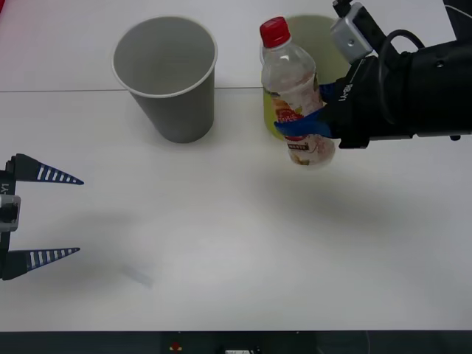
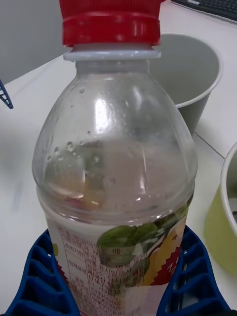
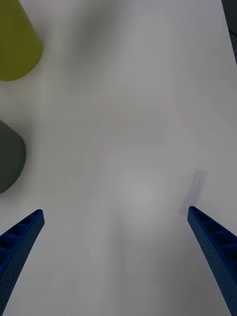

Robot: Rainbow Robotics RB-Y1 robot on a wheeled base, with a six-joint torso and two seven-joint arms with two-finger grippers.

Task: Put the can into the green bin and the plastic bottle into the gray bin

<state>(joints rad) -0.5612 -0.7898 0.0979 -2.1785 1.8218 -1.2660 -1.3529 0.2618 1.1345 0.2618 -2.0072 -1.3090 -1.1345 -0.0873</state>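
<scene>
My right gripper (image 1: 306,118) is shut on the plastic bottle (image 1: 295,88), a clear one with a red cap and a red-orange-white label. It holds the bottle upright above the table, in front of the green bin (image 1: 310,33). The right wrist view has the bottle (image 2: 113,163) close up between the blue fingers (image 2: 39,281), the gray bin (image 2: 192,74) beyond it and the green bin (image 2: 222,232) beside it. The gray bin (image 1: 173,103) stands upright to the left of the green one. The can is out of view. My left gripper (image 1: 77,216) rests open at the table's left edge.
The white table (image 1: 221,243) stretches bare between the two arms, with a faint pale mark (image 1: 136,274) near the front left. In the left wrist view, the green bin (image 3: 15,44) and gray bin (image 3: 7,158) stand far off from the left gripper (image 3: 114,212).
</scene>
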